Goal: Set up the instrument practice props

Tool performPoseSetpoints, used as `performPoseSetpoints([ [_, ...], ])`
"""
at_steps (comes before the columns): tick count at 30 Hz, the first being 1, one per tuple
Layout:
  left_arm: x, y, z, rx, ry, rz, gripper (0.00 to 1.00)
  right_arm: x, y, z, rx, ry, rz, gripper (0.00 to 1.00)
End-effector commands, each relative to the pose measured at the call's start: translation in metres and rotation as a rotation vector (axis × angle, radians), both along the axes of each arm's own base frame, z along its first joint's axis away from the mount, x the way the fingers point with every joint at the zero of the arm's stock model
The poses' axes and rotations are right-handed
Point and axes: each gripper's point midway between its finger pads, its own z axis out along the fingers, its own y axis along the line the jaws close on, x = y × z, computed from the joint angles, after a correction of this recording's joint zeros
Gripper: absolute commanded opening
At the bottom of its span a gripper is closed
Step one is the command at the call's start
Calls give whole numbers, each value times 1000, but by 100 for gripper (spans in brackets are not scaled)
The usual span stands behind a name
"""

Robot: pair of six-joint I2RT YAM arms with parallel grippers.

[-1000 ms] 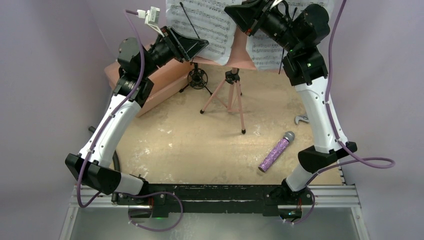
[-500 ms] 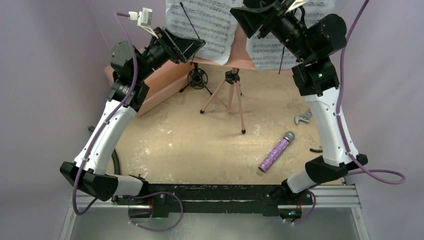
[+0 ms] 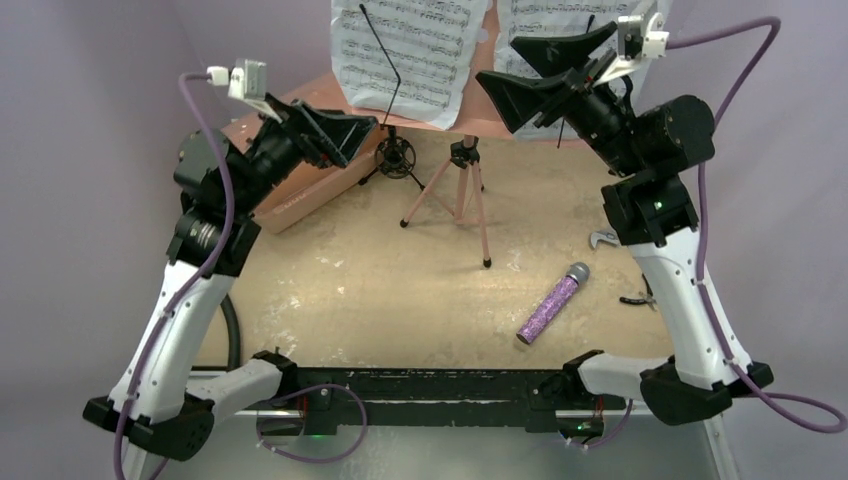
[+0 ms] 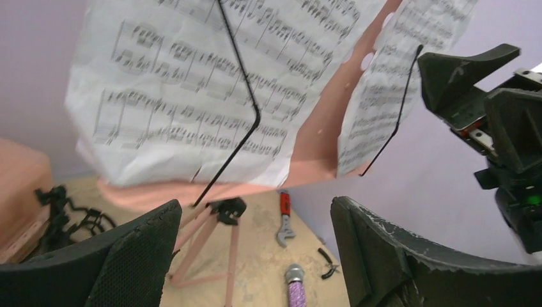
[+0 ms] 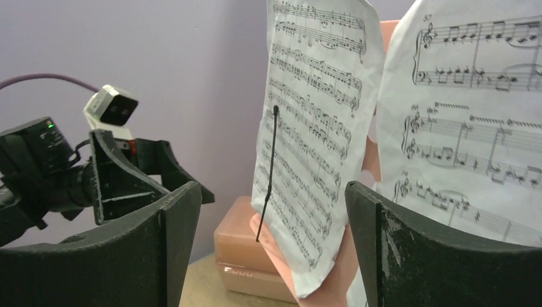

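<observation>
The pink music stand (image 3: 455, 195) stands on its thin tripod legs at the back of the table, its desk (image 5: 319, 281) carrying two white sheet-music pages (image 3: 405, 50) (image 3: 560, 25), each behind a black wire retainer. My left gripper (image 3: 355, 135) (image 4: 254, 204) is open, just short of the left page (image 4: 192, 96), holding nothing. My right gripper (image 3: 497, 62) (image 5: 271, 188) is open too, empty, in front of the right page (image 5: 473, 128). The glittery purple microphone (image 3: 553, 303) lies flat on the table at the near right. The black shock-mount mini tripod (image 3: 395, 157) stands left of the stand's legs.
A big pink plastic case (image 3: 300, 185) lies at the back left, under the left arm. A red-handled wrench (image 4: 284, 217) and small pliers (image 3: 637, 298) lie by the right arm. Purple walls close in on both sides and behind.
Both grippers have opened and drawn back from the pages, the left down and leftward, the right toward the right. The pages stay on the stand's desk.
</observation>
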Motion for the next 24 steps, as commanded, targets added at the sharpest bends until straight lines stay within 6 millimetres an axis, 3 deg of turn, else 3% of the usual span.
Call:
performPoseSetpoints([
  [1, -12, 30, -29, 57, 37, 145, 87, -30, -22, 17, 67, -61, -40, 86],
  [4, -24, 53, -50, 36, 94, 240, 88, -39, -26, 7, 63, -23, -39, 86],
  [7, -29, 77, -85, 18, 217, 362, 88, -49, -33, -1, 62, 10, -43, 87],
  [13, -43, 117, -186, 47, 558, 589, 88, -64, -39, -34, 32, 111, -39, 89],
  [19, -54, 114, -251, 105, 746, 585, 90, -74, -43, -89, -10, 250, -35, 90],
  [24, -45, 98, -272, 104, 793, 532, 90, -79, -46, -138, -55, 350, -48, 90],
])
